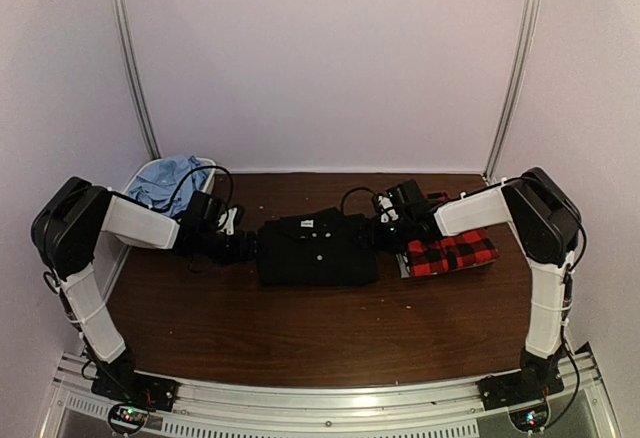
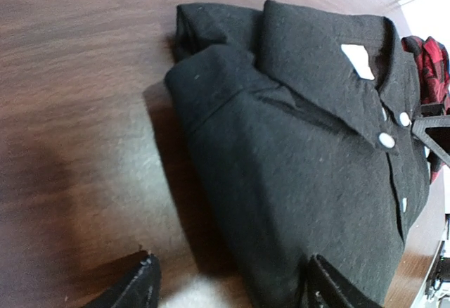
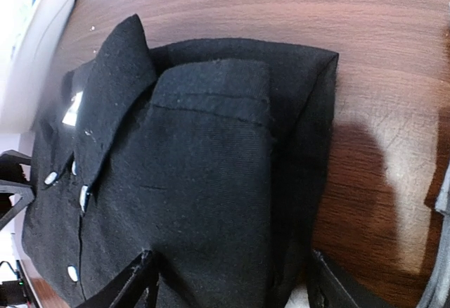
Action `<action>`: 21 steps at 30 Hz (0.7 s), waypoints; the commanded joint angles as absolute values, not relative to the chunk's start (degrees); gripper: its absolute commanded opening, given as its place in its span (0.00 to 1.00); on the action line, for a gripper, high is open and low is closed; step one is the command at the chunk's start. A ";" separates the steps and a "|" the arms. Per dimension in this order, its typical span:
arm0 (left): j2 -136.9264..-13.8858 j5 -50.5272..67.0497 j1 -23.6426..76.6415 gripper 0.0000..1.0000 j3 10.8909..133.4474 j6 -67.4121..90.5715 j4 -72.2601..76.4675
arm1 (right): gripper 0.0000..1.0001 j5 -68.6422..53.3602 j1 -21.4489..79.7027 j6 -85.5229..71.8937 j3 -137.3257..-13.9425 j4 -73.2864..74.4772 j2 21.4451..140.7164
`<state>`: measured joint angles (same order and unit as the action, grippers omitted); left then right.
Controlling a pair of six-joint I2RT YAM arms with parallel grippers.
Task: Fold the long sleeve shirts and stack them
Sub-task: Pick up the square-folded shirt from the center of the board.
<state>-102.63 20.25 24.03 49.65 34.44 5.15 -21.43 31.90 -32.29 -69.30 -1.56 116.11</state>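
Note:
The black collared shirt (image 1: 318, 250) lies folded in the middle of the table, with its white buttons and neck label facing up. My left gripper (image 1: 246, 247) is at its left edge. In the left wrist view this gripper (image 2: 232, 288) is open, its jaws wide apart and straddling the edge of the black shirt (image 2: 302, 146). My right gripper (image 1: 386, 234) is at the shirt's right edge. In the right wrist view it (image 3: 228, 288) is open and straddles the edge of the shirt (image 3: 190, 167). The red-and-black plaid shirt (image 1: 455, 253) lies folded at the right. The light blue shirt (image 1: 165, 180) lies crumpled at the back left.
The light blue shirt sits in a white bin (image 1: 207, 170) at the back left corner. The plaid shirt lies under my right arm and shows in the left wrist view (image 2: 429, 58). Brown tabletop (image 1: 300, 328) lies in front of the shirts. White walls close in the back and sides.

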 commanded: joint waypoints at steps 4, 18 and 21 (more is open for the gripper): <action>-107.82 29.08 23.53 0.62 50.15 37.22 12.75 | 0.64 -27.72 31.73 -37.63 -65.60 -8.04 118.59; -110.17 36.19 26.54 0.10 49.35 41.78 23.93 | 0.24 -34.93 31.66 -40.65 -62.75 -15.77 117.87; -105.44 38.31 27.25 0.00 48.43 42.87 27.83 | 0.01 -37.06 30.83 -38.89 -63.15 -13.75 113.68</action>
